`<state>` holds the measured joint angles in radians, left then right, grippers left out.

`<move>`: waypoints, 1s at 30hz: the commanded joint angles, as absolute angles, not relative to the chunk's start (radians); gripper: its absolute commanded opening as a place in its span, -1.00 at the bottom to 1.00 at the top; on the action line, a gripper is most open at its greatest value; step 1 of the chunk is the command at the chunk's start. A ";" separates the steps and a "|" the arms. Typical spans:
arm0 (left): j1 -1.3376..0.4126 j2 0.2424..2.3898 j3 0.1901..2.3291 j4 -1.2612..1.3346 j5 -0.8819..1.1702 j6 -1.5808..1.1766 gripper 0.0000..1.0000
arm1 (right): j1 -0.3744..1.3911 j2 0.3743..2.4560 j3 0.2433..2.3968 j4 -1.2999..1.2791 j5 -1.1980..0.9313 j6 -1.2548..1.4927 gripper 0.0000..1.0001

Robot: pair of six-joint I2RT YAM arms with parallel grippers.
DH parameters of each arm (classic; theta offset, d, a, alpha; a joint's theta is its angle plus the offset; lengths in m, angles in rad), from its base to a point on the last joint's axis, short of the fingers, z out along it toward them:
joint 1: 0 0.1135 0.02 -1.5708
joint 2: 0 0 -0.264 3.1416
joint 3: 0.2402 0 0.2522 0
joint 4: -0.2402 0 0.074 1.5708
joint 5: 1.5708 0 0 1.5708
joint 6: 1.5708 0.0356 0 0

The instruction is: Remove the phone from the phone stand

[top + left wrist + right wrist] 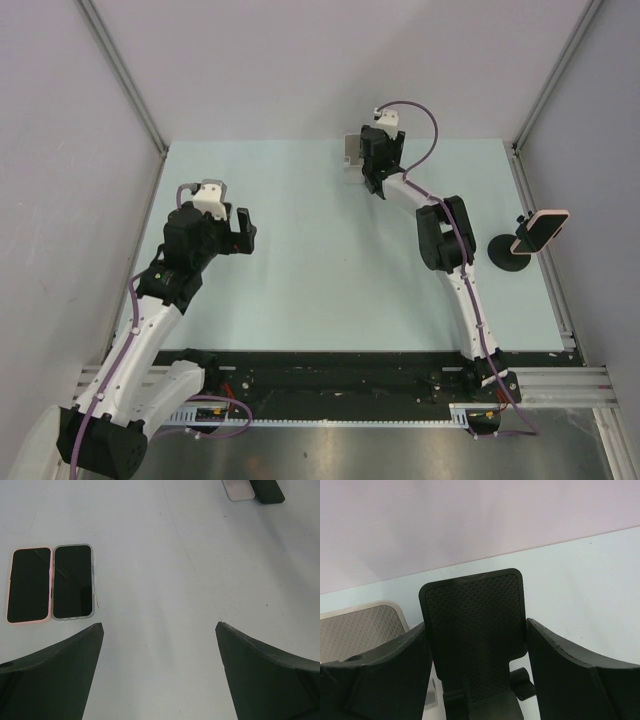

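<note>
Right gripper (476, 625): I am holding it at the far middle of the table (300, 290), with the jaws standing fairly wide and gripping a black backplate.
Between its fingers: I am looking at a black textured backplate (475, 605) rising upright between the tips. The fingers are touching it.
Left of the backplate: a beige stand (362, 630) is sitting just beside it.
Left gripper (159, 625): I am hovering it over the near left of the table, with the jaws spread wide and only bare surface showing between them.
Ahead of the left gripper: a pink flat phone (29, 585) and a grey-rimmed flat phone (73, 581) are lying face up, side by side, their long edges just about touching.
Phone (540, 229): it is sitting tilted on the phone stand (510, 253) near the right edge of the table, well apart from both grippers.
Phone stand: it is standing on a round black base, to the right of my right arm.
</note>
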<state>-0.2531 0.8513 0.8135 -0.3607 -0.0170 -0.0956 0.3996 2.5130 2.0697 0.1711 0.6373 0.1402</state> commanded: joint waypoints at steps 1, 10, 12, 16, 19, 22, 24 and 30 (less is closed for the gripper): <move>-0.259 0.850 0.810 -0.333 -0.025 -0.067 1.00 | 0.408 2.451 2.054 0.229 0.696 0.115 -0.53; -0.259 0.850 0.808 -0.334 -0.026 -0.067 1.00 | 0.410 2.448 2.039 0.244 0.700 0.114 -0.13; -0.258 0.851 0.808 -0.331 -0.025 -0.067 0.99 | 0.414 2.431 2.008 0.271 0.693 0.109 -0.02; -0.259 0.851 0.808 -0.334 -0.025 -0.066 1.00 | 0.417 2.401 1.982 0.299 0.695 0.089 0.01; -0.259 0.850 0.807 -0.334 -0.025 -0.066 1.00 | 0.417 2.399 1.980 0.301 0.692 0.075 0.05; -0.259 0.851 0.807 -0.334 -0.025 -0.066 0.99 | 0.416 2.402 1.977 0.299 0.683 0.074 0.24; -0.259 0.853 0.805 -0.334 -0.026 -0.064 1.00 | 0.416 2.396 1.979 0.293 0.677 0.077 0.40; -0.259 0.856 0.807 -0.334 -0.025 -0.066 1.00 | 0.417 2.352 1.954 0.295 0.666 0.084 0.58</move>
<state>-0.2531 0.8547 0.8135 -0.3607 -0.0208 -0.0952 0.4129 2.4588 1.9667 0.2440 0.6571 0.0849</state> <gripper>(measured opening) 0.996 0.752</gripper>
